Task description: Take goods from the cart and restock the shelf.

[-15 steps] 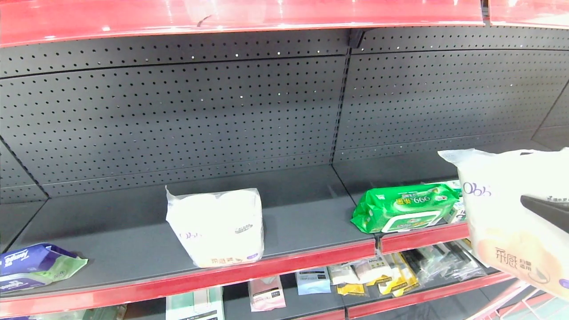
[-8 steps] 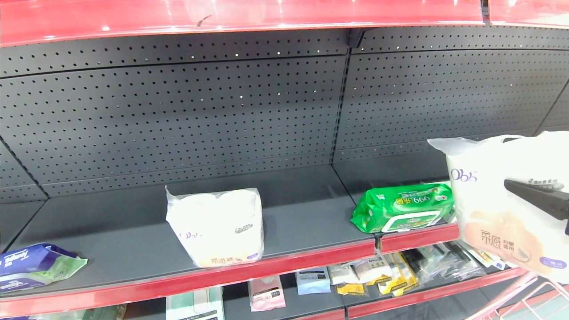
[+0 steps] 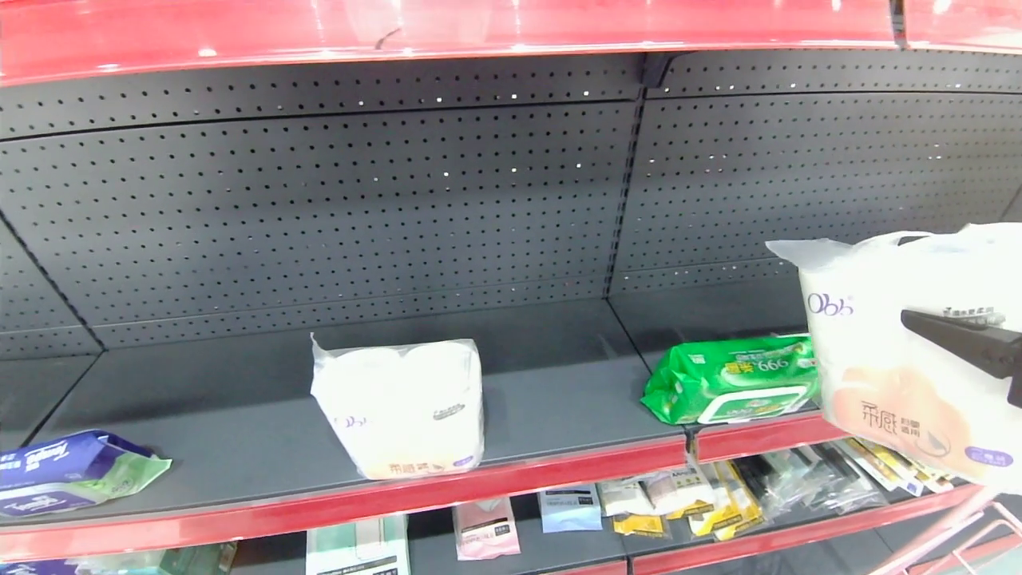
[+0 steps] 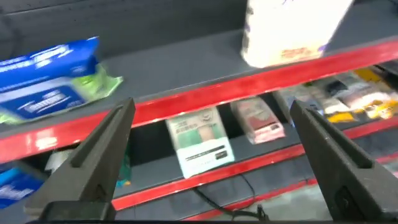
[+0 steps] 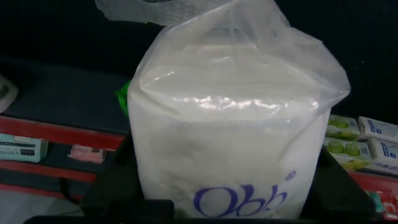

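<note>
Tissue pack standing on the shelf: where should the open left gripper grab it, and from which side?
Probably across its mid-body, coming from the front: the tissue pack stands upright at the shelf lip, side walls exposed; its top is loose, crinkled film.

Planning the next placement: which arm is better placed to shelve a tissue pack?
Right, probably: the right tool holds a white tissue pack raised near the shelf; the left tool is open, empty.

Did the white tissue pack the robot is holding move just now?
Yes. The held white tissue pack went up and to the left, now covering more of the green wipes pack.
</note>
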